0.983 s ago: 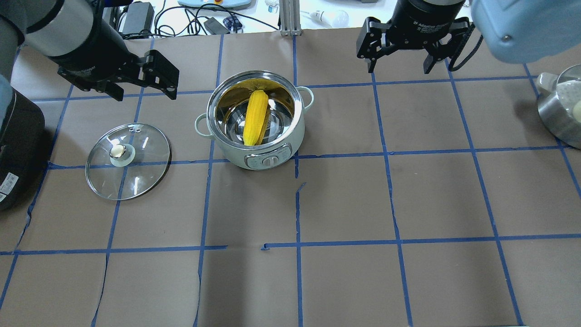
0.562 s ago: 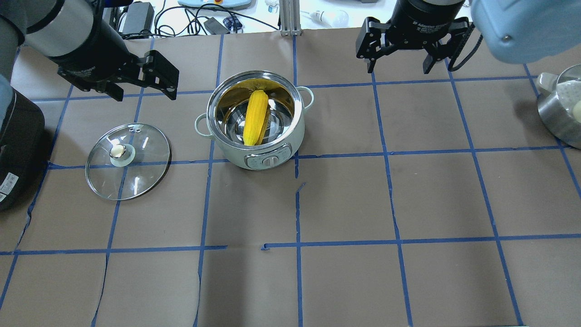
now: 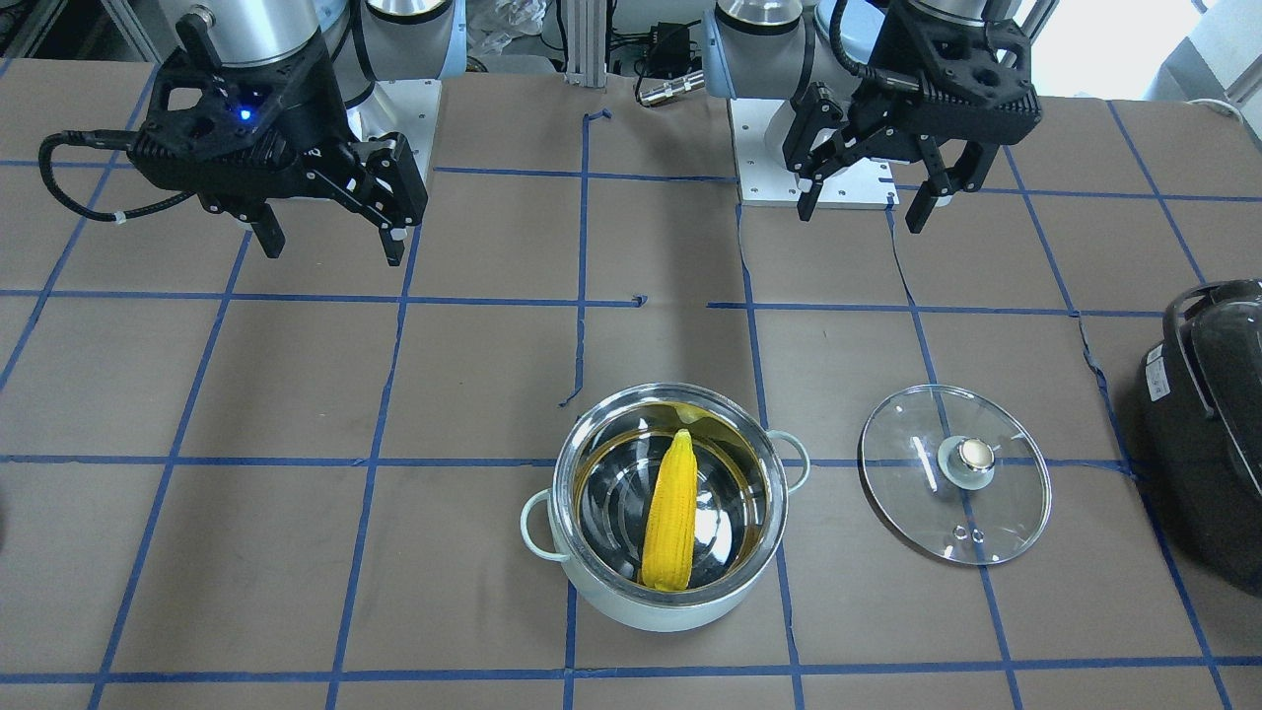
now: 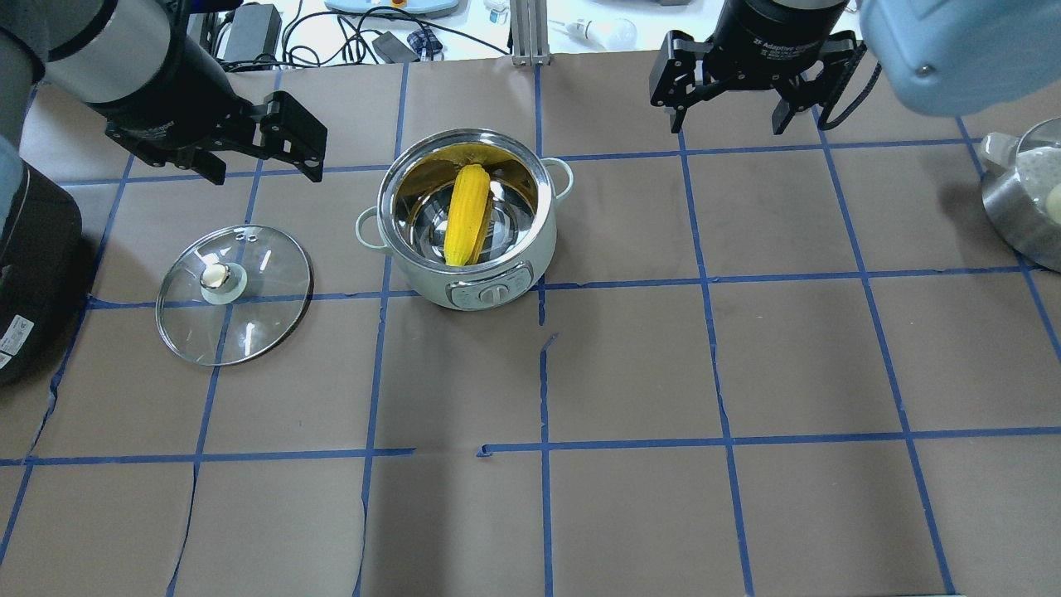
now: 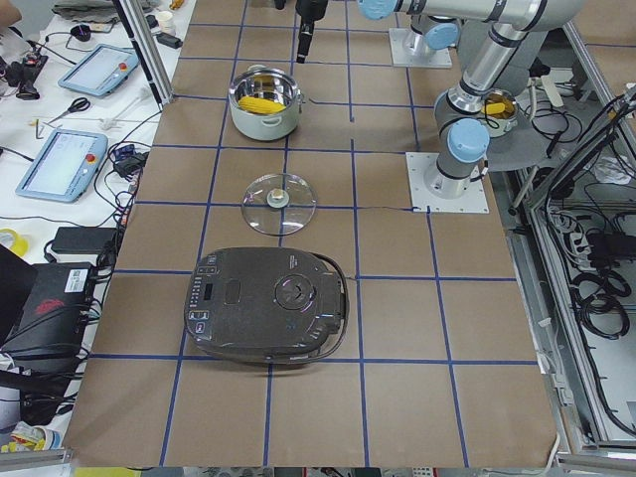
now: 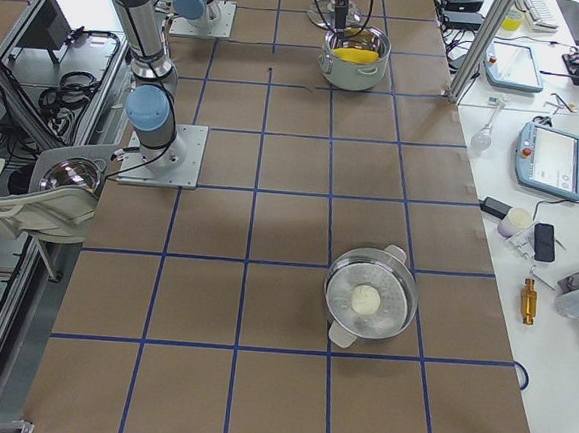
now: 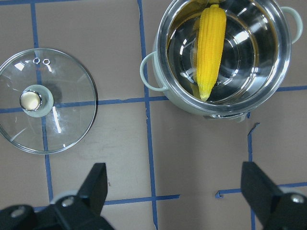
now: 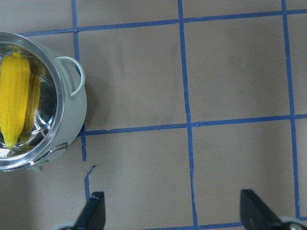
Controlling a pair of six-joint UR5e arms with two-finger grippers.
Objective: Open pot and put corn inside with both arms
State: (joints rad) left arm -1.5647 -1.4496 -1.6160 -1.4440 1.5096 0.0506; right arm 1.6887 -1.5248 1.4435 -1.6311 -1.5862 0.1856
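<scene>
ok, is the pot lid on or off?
Off. The glass lid lies knob-up on the table beside the pot, apart from it; the corn shows inside the uncovered pot.

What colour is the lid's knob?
The lid's knob is metallic with a pale mint base, clearest in the left wrist view.

Mint-green pot (image 4: 421, 278) upright, uncovered, mid-length of desk (image 4: 787, 356) near edge opposite robot. Yellow corn cob (image 4: 466, 214) lies inside. Glass lid (image 4: 240, 319) flat, knob up, beside pot toward left end.
</scene>
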